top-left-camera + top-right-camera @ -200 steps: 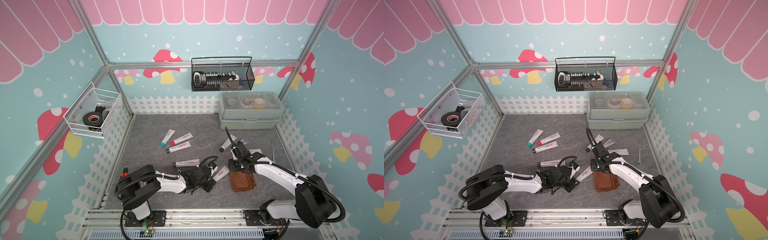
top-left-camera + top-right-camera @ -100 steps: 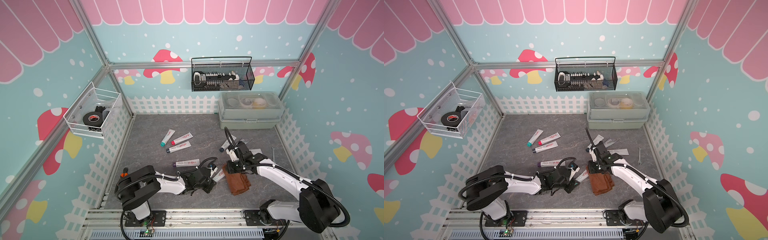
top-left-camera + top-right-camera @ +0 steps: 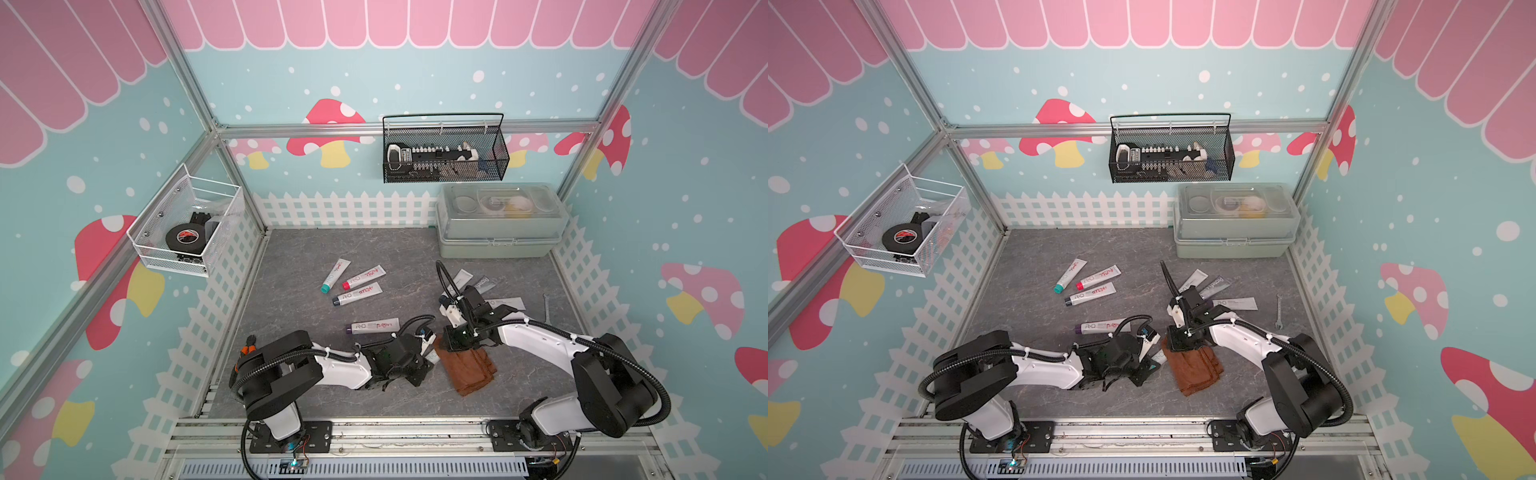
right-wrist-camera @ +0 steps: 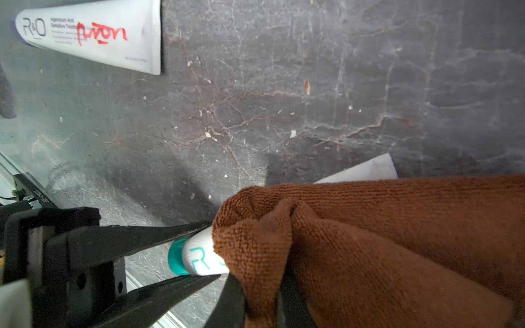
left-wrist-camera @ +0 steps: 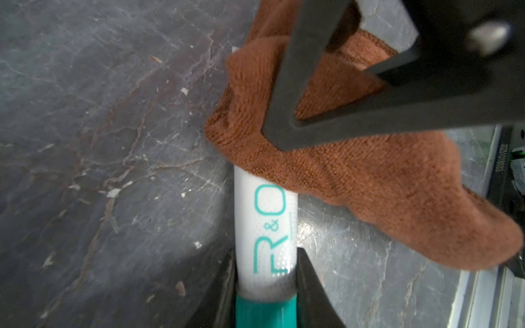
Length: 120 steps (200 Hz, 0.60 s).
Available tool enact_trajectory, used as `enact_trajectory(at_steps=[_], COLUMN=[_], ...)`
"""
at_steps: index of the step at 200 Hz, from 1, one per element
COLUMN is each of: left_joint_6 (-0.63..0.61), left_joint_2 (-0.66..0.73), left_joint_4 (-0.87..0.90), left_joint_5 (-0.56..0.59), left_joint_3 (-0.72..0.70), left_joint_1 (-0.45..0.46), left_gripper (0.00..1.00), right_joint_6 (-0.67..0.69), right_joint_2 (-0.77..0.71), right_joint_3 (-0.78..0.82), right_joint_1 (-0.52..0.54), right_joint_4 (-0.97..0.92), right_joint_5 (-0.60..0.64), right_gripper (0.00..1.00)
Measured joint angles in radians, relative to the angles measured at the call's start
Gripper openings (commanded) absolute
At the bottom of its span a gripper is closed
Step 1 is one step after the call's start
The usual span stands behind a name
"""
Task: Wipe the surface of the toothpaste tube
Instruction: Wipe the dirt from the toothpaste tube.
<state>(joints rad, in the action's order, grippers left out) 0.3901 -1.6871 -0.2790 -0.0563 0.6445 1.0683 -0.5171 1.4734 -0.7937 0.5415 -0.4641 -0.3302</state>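
Leftward the brown cloth [image 3: 469,368] has slid since a second ago, now draped over the toothpaste tube [image 5: 265,227] it then lay beside. Left fingers [image 5: 309,286] have clamped onto the tube's neck just above its teal cap [image 5: 265,312], one on each side. Right fingers [image 5: 287,93] pinch a bunched fold of the cloth and hold it on the tube's body. The tube lies flat on the grey worktop [image 3: 299,266] near its front edge, between the two arms. A purple-capped tube [image 3: 374,326] lies just behind it; a cluster of three tubes [image 3: 357,281] lies farther back.
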Motion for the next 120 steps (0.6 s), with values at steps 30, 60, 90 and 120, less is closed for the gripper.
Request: enact_trajectory(at_steps=[30, 60, 90, 120], left_joint_6=[0.0, 0.0, 0.0, -0.002], left_joint_2=[0.0, 0.0, 0.0, 0.0], left_joint_4=[-0.008, -0.024, -0.029, -0.019], left_joint_5=[0.004, 0.008, 0.008, 0.011], left_joint_3=[-0.004, -0.013, -0.015, -0.009], left_joint_1=[0.0, 0.0, 0.0, 0.0], left_gripper=[0.27, 0.27, 0.27, 0.27], right_joint_6=[0.004, 0.005, 0.008, 0.011], right_joint_2=[0.066, 0.087, 0.092, 0.068], right_joint_3=[-0.066, -0.072, -0.065, -0.044], right_joint_1=[0.0, -0.033, -0.071, -0.072], right_joint_4=[-0.032, -0.015, 0.003, 0.019], right_joint_5=[0.097, 0.165, 0.192, 0.172], right_gripper=[0.11, 0.11, 0.11, 0.12])
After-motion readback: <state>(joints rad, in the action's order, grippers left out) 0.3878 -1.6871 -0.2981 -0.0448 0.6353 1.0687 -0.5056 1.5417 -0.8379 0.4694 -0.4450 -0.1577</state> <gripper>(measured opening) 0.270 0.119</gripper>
